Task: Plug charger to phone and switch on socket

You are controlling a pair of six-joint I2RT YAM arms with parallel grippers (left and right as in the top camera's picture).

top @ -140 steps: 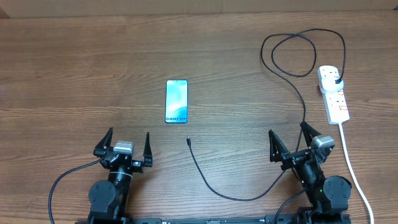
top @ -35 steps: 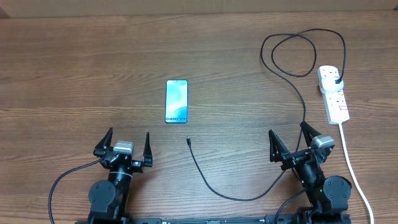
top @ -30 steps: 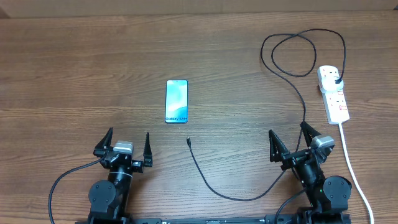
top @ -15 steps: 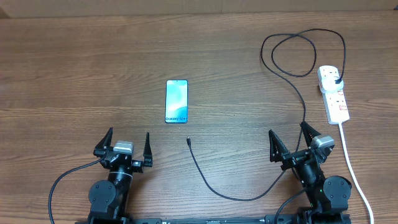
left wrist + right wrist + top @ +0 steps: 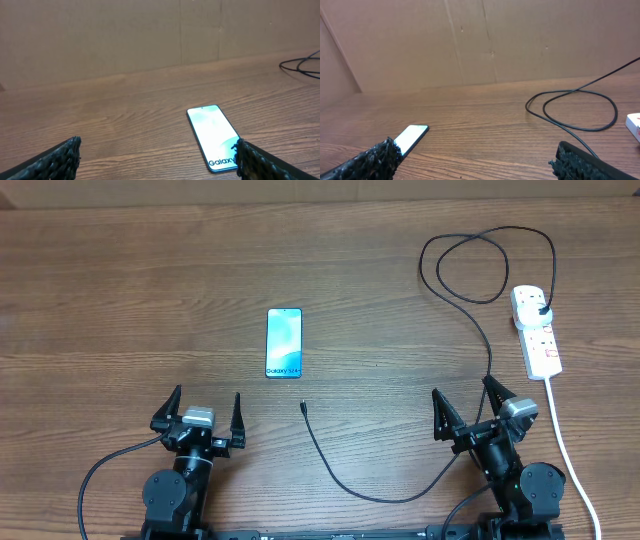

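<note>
Overhead: phone point(image 5: 284, 343), a slim black-edged rectangle with a light blue-teal screen, lies flat and face up on the brown wood-grain worktop point(image 5: 120, 290). Its "Galaxy S24" text is at the end toward the arms.
Charger point(image 5: 336, 472), a long thin black cable: the small connector tip lies loose just off the phone's text end, slightly right, not touching it. The cable then curves away to the phone's right, loops far right of it, and ends in a black plug seated in the socket point(image 5: 537, 340). The socket is a white elongated power strip with red switches, well apart to the phone's right. Switch position is too small to tell. A thick white cord point(image 5: 570, 465) leaves the socket's near end.
Left tool point(image 5: 207, 393) sits off the phone's text end, to its left, fingers spread wide with nothing between them. Right tool point(image 5: 462, 386) is well to the phone's right, also spread and empty.

Left wrist: phone point(image 5: 214, 137) is right of centre, its text end close to the right finger point(image 5: 270, 162). The black textured fingers are wide apart. A bit of charger point(image 5: 301, 64) shows beyond the phone. A tan cardboard wall point(image 5: 100, 40) stands behind.

Right wrist: phone point(image 5: 411, 137) is low left, and the charger point(image 5: 575, 107) loop lies right of it. The white corner at the frame edge is probably the socket point(image 5: 634, 125). Fingers are spread and empty.
</note>
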